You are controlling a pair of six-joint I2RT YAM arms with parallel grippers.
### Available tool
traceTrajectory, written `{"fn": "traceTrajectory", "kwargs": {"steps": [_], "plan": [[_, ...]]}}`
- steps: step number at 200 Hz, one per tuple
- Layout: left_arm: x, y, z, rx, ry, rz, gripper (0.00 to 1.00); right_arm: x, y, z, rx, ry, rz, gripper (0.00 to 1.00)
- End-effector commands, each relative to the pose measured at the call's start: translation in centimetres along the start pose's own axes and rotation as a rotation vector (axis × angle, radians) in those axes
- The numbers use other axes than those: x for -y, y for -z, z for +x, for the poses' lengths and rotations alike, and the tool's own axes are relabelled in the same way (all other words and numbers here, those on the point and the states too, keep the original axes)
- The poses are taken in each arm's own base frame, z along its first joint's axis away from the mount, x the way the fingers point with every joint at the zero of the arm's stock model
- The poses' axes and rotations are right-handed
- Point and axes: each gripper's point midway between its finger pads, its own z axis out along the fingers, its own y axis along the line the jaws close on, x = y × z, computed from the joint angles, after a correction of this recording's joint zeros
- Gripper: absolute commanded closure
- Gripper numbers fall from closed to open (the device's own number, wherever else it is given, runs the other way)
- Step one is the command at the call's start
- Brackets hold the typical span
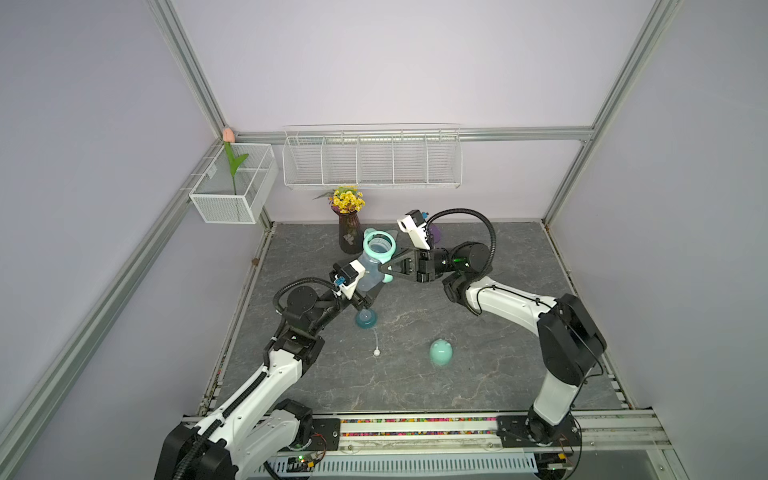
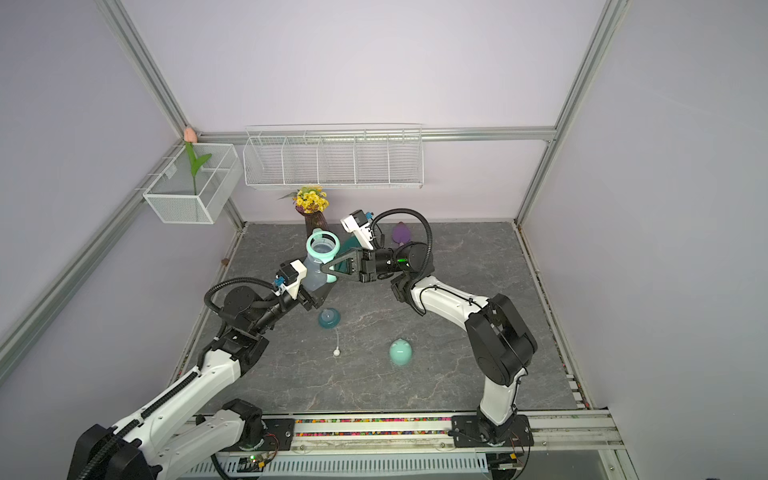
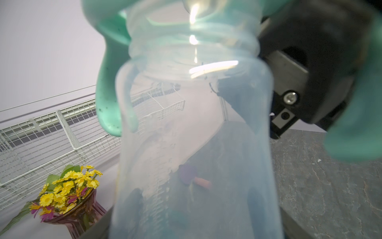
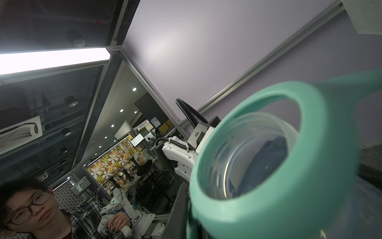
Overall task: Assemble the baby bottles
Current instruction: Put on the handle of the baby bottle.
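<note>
Top views: left gripper is clamped on the lower end of the bottle body and holds it off the table, tilted, mouth toward the back wall. The mint ring sits around the neck, and the mouth is uncapped. Right gripper is pinched tight on one handle of the ring. Both top views show this.

Loose on the table:
- teal collar, just in front of the left gripper
- white straw, just beside the collar, weighted end nearest the robot base
- dome cap, off to the right, apart from both

Containers:
- wire rack on the back wall, five compartments
- mesh basket on the left wall, holding one fake tulip
- dark vase at the back of the table, holding yellow flowers

A purple trowel lies at the back, behind the right arm.

Left wrist: the frosted bottle body fills the frame. One ring handle hangs down beside it. The right gripper's black housing is close against the neck. The vase with its flowers and the wire rack are behind. A purple and orange blur shows through the bottle wall.

Right wrist: the mint ring is close up, encircling the clear neck. The view goes down into the mouth, and a dark shape shows through the base. A dark finger lies against the ring's edge.
</note>
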Motion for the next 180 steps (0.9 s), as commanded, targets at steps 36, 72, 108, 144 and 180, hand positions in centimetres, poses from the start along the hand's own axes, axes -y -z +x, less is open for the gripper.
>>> {"fn": "traceTrajectory", "kwargs": {"steps": [36, 72, 108, 144, 180], "plan": [[-0.9, -0.6, -4.3, 0.137, -0.025, -0.020, 1.00, -0.4, -0.3, 0.3, -0.012, 0.015, -0.018, 0.93], [-1.7, -0.1, -5.7, 0.181, -0.018, -0.069, 1.00, 0.5, -0.2, 0.6, 0.000, 0.000, -0.006, 0.93], [-2.3, 0.3, -6.9, 0.227, 0.008, -0.097, 1.00, 0.7, -0.2, 0.5, 0.005, -0.007, -0.004, 0.93], [-2.6, -0.3, -6.3, 0.206, 0.018, -0.105, 1.00, 0.3, -0.5, 0.5, -0.003, -0.007, -0.014, 0.93], [-2.7, -0.5, -5.4, 0.173, 0.001, -0.118, 1.00, 0.1, -0.6, 0.5, -0.005, -0.017, -0.017, 0.93]]}}
